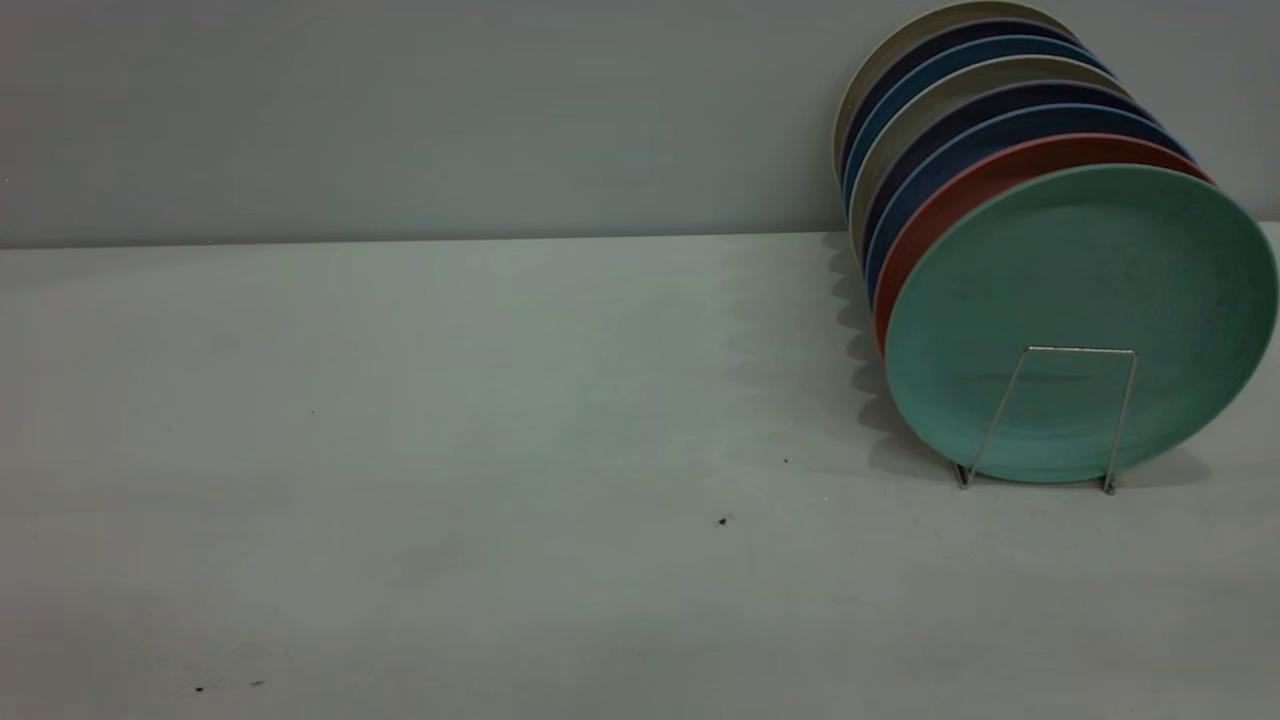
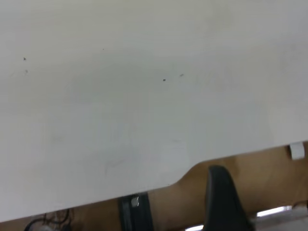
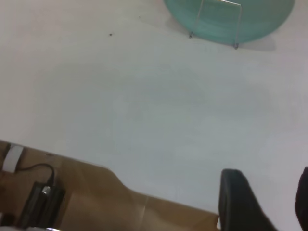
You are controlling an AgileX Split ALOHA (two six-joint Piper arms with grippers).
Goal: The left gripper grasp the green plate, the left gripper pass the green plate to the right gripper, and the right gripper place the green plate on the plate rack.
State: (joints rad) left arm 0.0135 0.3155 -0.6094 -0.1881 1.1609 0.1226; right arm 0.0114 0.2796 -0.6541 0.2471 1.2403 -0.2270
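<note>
The green plate (image 1: 1080, 300) stands upright at the front of the plate rack (image 1: 1080, 350), behind the rack's front wire loop, at the table's right rear. It also shows in the right wrist view (image 3: 226, 19) with the rack's loop (image 3: 237, 26) in front of it. Neither gripper appears in the exterior view. My right gripper (image 3: 268, 180) is open and empty, over the table's near edge, far from the plate. My left gripper (image 2: 262, 192) shows one black finger (image 2: 221, 197) with free space beside it; it holds nothing and hangs past the table's edge.
Behind the green plate stand a salmon-pink plate (image 1: 960, 195), several blue plates (image 1: 935, 140) and grey ones in the same rack. The white table (image 1: 450, 420) has a few dark specks. Brown floor and cables (image 3: 33, 192) lie beyond the table's edge.
</note>
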